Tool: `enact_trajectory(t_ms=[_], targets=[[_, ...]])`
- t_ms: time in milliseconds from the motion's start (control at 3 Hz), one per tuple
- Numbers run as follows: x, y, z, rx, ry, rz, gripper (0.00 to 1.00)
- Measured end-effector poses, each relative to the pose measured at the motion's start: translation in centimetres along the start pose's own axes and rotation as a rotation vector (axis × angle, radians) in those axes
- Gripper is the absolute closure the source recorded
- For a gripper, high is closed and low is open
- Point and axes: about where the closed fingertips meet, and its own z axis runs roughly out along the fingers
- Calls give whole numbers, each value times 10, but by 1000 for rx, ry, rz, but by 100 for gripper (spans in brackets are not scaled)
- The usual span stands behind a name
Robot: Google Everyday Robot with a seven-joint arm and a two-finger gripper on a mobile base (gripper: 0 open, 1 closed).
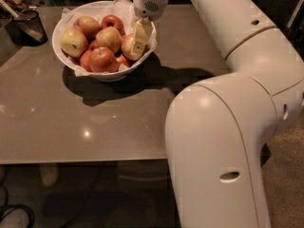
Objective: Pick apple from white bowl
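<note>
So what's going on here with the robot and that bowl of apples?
The robot's arm reaches over the table, and its gripper is down in the white bowl, right against a pale yellow apple on the bowl's right side. That apple sits among the other apples, not lifted out yet. A dark basket stands at the far left.

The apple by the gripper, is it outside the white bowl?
No, the apple lies inside the white bowl among other apples, with the gripper over its right side.
</note>
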Motion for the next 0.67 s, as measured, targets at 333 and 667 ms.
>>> enact_trajectory(t_ms=[333, 667], targets=[[4, -3, 6, -7, 8, 3, 27], [4, -6, 10, -11, 11, 1, 27]])
